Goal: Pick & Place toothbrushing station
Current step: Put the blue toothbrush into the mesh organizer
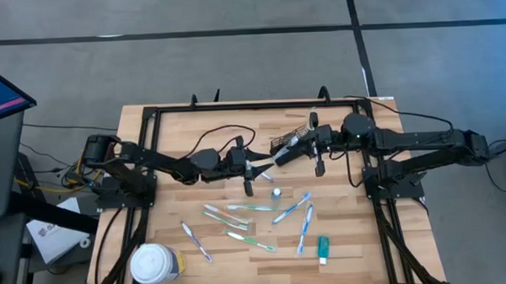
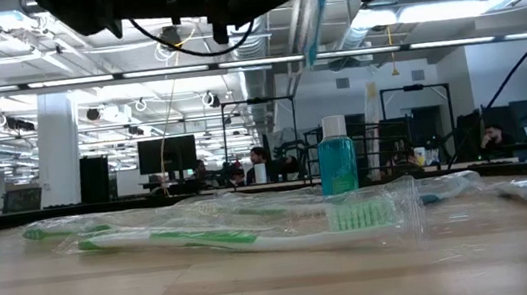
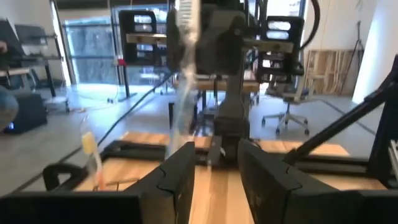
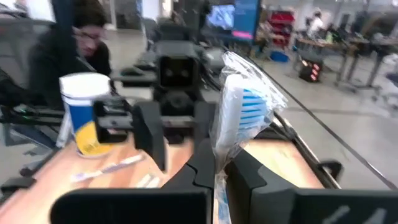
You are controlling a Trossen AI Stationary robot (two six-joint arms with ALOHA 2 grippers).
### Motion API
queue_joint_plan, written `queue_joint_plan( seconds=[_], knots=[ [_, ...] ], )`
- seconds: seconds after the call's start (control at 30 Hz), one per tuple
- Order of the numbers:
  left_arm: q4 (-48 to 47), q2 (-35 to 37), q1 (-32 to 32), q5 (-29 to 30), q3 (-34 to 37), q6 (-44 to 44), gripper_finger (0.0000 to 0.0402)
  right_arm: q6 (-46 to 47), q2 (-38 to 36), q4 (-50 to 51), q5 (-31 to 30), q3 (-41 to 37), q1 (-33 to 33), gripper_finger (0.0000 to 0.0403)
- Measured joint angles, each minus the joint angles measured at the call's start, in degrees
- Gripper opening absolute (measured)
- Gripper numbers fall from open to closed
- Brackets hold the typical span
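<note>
My right gripper is shut on a blue toothbrush in clear wrap, held above the table's middle. In the low view the brush hangs high over the table. My left gripper faces it from the left, open and empty, its fingers just short of the brush. The black wire-mesh caddy sits by my right gripper toward the far side. Several wrapped toothbrushes lie flat on the near half of the table. A teal tube lies at the near right. A small teal bottle stands upright. My right gripper pinches the wrapped toothbrush between its two fingers on the handle, below the bristle head. The fingers come about level from the table's right. The brush is lifted clear of the table, its head end up.
A large white-lidded yellowish tub stands at the near left corner. A green toothbrush in wrap lies close to the low camera. Black frame rails run along the far edge and both sides of the table. A person sits beyond the table.
</note>
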State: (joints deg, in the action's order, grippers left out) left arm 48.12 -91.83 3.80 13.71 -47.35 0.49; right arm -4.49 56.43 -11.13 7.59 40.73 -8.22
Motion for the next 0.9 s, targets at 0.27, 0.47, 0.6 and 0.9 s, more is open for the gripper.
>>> queue_joint_plan(
  seconds=[0.27, 0.47, 0.6, 0.9],
  knots=[
    [-1.46, 0.04, 0.05, -0.08, 0.33, -1.54, 0.0111, 0.00, -3.85, 8.31, -3.39, 0.00, -3.23, 0.0005],
    [-2.58, 0.03, 0.19, -0.06, 0.33, -4.00, 0.0113, 0.00, -5.31, 12.65, -3.43, 0.00, -6.44, 0.0005],
    [-2.80, 0.04, 0.42, -0.10, 0.33, -3.94, 0.0111, 0.00, -5.30, 15.08, -3.43, 0.00, -9.16, 0.0005],
    [-3.00, 0.02, 0.67, -0.10, 0.33, -3.85, 0.0110, 0.00, -5.54, 17.78, -3.43, 0.00, -15.45, 0.0005]
  ],
)
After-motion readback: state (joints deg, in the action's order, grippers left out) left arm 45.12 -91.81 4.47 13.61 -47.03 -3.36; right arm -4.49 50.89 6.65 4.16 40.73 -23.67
